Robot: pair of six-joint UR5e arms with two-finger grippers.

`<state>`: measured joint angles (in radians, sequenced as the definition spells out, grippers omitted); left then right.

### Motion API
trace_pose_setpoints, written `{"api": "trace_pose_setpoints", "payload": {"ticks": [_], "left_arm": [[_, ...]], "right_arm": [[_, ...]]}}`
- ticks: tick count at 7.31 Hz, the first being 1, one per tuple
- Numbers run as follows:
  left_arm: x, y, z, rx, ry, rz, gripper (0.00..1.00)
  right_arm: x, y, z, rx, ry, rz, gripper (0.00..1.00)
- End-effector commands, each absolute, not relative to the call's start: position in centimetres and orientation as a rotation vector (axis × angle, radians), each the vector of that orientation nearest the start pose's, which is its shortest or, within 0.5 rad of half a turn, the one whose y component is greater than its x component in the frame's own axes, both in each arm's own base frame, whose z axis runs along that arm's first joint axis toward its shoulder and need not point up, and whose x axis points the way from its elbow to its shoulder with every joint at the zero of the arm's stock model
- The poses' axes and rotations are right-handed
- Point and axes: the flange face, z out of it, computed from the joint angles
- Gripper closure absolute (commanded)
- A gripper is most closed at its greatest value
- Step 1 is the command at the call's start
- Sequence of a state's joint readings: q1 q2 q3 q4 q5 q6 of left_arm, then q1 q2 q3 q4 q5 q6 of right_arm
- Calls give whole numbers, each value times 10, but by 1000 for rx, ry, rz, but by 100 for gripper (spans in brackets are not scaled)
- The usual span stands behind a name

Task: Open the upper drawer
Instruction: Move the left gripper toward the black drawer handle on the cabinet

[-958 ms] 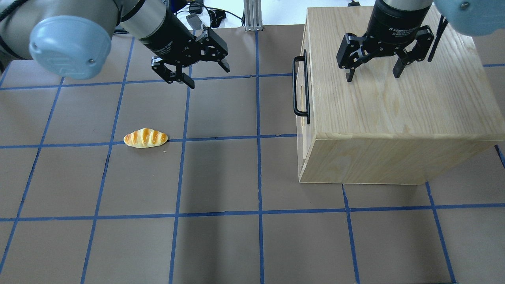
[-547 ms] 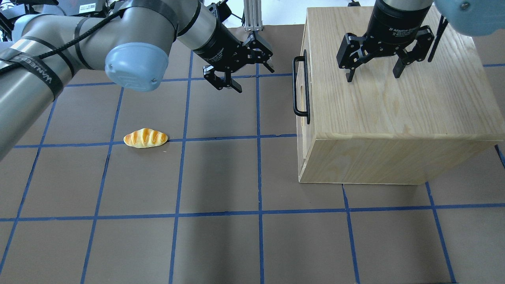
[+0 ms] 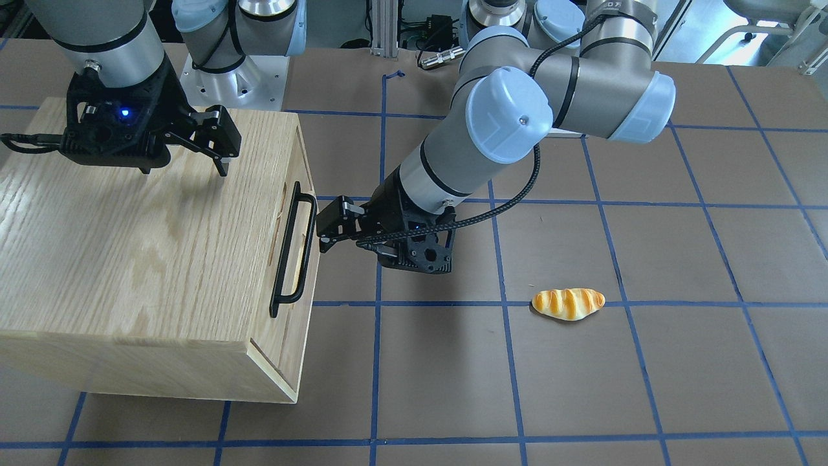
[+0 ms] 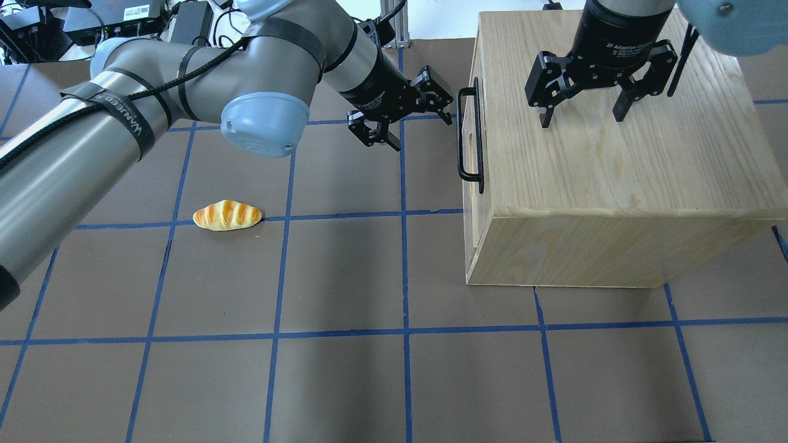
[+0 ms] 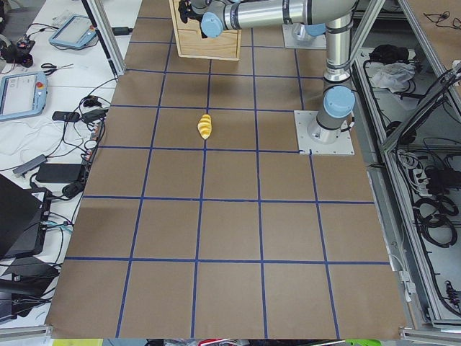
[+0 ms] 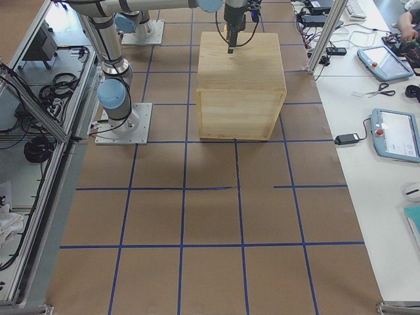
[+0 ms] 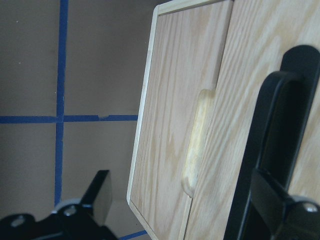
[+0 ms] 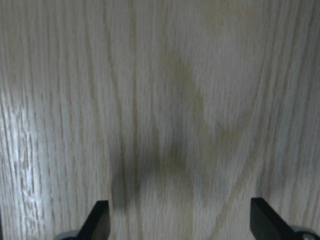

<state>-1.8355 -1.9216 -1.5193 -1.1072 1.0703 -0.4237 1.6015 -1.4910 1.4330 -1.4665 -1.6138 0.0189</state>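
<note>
As the left tool (image 4: 422, 132), jaws spread wide, sits just short of the black handle (image 4: 462, 139), the upper drawer (image 7: 250, 60) looks shut in the cabinet (image 4: 615, 178): approach step. Next, likely: straddle bar, clamp, pull straight out. Right tool (image 4: 582, 120), also wide, over cabinet top. Bench (image 4: 345, 381): brown sheet, blue tape grid; teach pendant (image 5: 20, 94) at room's edge.

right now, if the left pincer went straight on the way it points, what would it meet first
The left pincer would most likely meet the black bar handle of the upper drawer, close ahead; it lines up with one finger, not the gap. Depth is unclear.
</note>
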Motion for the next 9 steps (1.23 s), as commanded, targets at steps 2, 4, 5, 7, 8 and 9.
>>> {"api": "trace_pose_setpoints", "payload": {"ticks": [2,4,5,7,8,9], "left_arm": [[-353,-558,372,133,-2616,-38,0],[-358,-556,370,122,-2617,-44,0],[-358,-556,370,124,-2616,-46,0],[-358,-555,367,106,-2619,-45,0],[-358,-558,360,107,-2624,-55,0],[-360,-560,364,103,-2611,-19,0]], "right_arm": [[145,-516,505,-19,3185,72,0],[144,-516,504,-16,3185,74,0],[145,-516,505,-19,3185,72,0],[145,-516,504,-21,3185,74,0],[144,-516,505,-16,3185,72,0],[145,-516,504,-19,3185,74,0]]}}
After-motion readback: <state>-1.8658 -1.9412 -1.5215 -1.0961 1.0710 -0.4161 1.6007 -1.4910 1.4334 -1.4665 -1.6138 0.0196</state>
